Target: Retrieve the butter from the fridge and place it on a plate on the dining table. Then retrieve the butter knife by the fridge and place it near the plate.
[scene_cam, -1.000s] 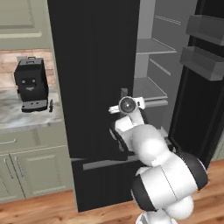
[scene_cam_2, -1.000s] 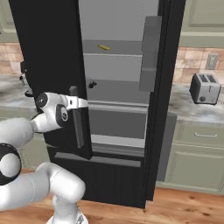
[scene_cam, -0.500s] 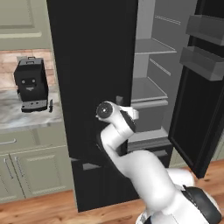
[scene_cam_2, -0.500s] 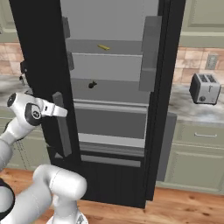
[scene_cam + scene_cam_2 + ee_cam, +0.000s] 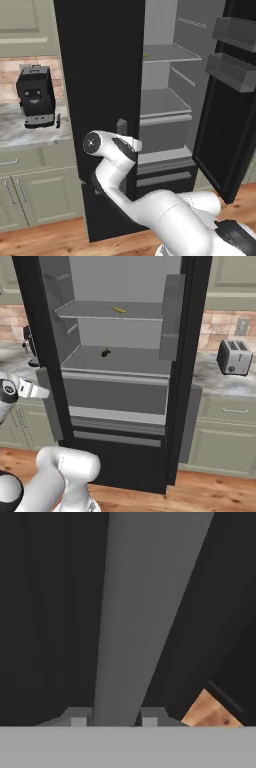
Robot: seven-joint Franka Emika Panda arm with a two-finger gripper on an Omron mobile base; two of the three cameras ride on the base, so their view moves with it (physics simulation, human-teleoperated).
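The black fridge [image 5: 100,75] stands with both doors swung wide, showing its pale grey inside [image 5: 125,331]. The butter [image 5: 118,309] lies as a thin yellow stick on the upper shelf, also a small yellow speck [image 5: 146,55] from the left. My gripper [image 5: 114,719] is shut on the long grey handle [image 5: 135,612] of the left door, one fingertip [image 5: 77,718] on each side; the hand reaches the handle [image 5: 49,401] low at the left. The butter knife [image 5: 58,120] stands on the counter beside the coffee machine. The plate and dining table are out of view.
A black coffee machine [image 5: 35,97] sits on the marble counter left of the fridge, a toaster [image 5: 234,356] on the counter to its right. A tiny dark lump [image 5: 105,352] rests on the lower shelf. The right door [image 5: 235,100] juts out with its bins.
The left door has swung further open with my gripper on its handle. My hand and forearm have moved leftward and a little lower with it.
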